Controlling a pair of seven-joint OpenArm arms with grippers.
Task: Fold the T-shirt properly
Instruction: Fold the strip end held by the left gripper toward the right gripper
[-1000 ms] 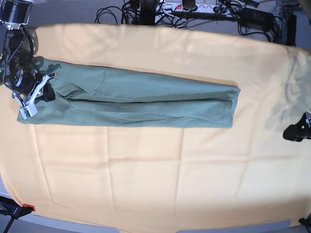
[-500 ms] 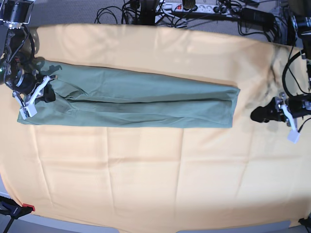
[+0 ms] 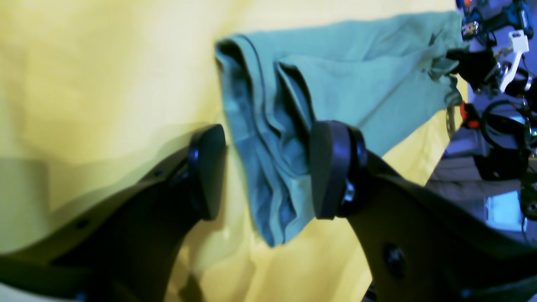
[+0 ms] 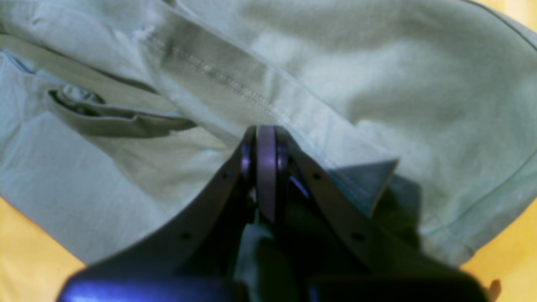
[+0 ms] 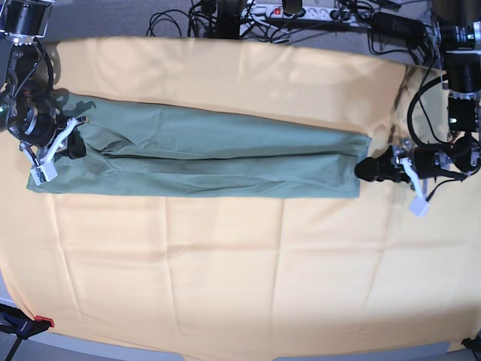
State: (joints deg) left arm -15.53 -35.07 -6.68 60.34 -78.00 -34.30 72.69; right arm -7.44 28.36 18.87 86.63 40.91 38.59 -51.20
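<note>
both ends: right gripper (image 4: pixel 266 167) clamps t-shirt (image 5: pixel 210 154); left gripper (image 3: pixel 264 172) jaws apart.

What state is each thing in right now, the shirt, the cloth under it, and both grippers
T-shirt: folded lengthwise into a long narrow strip, lying flat on the cloth.
Yellow-orange cloth: spread over the table, lightly creased.
Left gripper: open, fingers straddling the strip's end, not yet closed.
Right gripper: shut on the T-shirt's other end.
</note>
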